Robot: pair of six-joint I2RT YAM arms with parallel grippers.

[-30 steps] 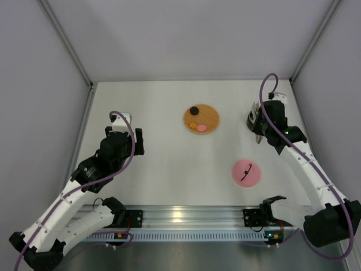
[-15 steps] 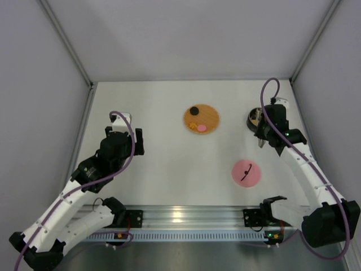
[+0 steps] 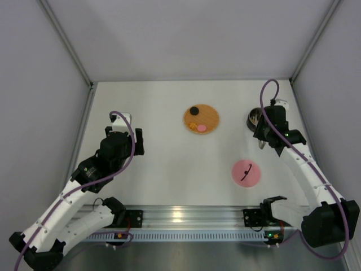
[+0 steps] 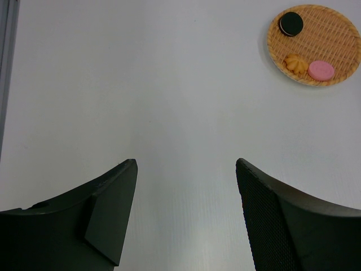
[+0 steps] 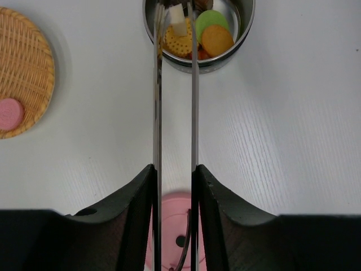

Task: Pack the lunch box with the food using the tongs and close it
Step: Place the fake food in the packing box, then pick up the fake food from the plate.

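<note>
**Lunch box**: steel, round, uncovered. It stood at the far right of the table. It held part of the food: a yellow dotted cracker, a green disc, an orange disc, a pale scrap, and something reddish beneath that you could not have made out.

**Tongs**: carried in your right gripper. Its fingers pressed on the outsides of the two slender arms. The arms ran almost parallel with a narrow gap, and their tips were over the box's rim. Whether the tips pinched a piece could not be told.

**Woven mat**: far centre, well apart from the box. Three pieces lay on it, unfetched:
- a dark round biscuit
- a small orange biscuit
- a pink disc

**Pink lid**: flat on the table nearer you than the box, with a dark loop on top. It was not yet fitted.

**Left gripper**: fingers wide apart with nothing between them. It hung over bare table on the left, far from everything.

**Standing:** packing looked past halfway. Three transfers and the closing were left.

**Obstructions:** the run between mat and box looked open. The lid lay near that run but was low and flat. You would likely have needed to park the tongs, or bring the idle left arm a long way across, to fit the lid.
</note>
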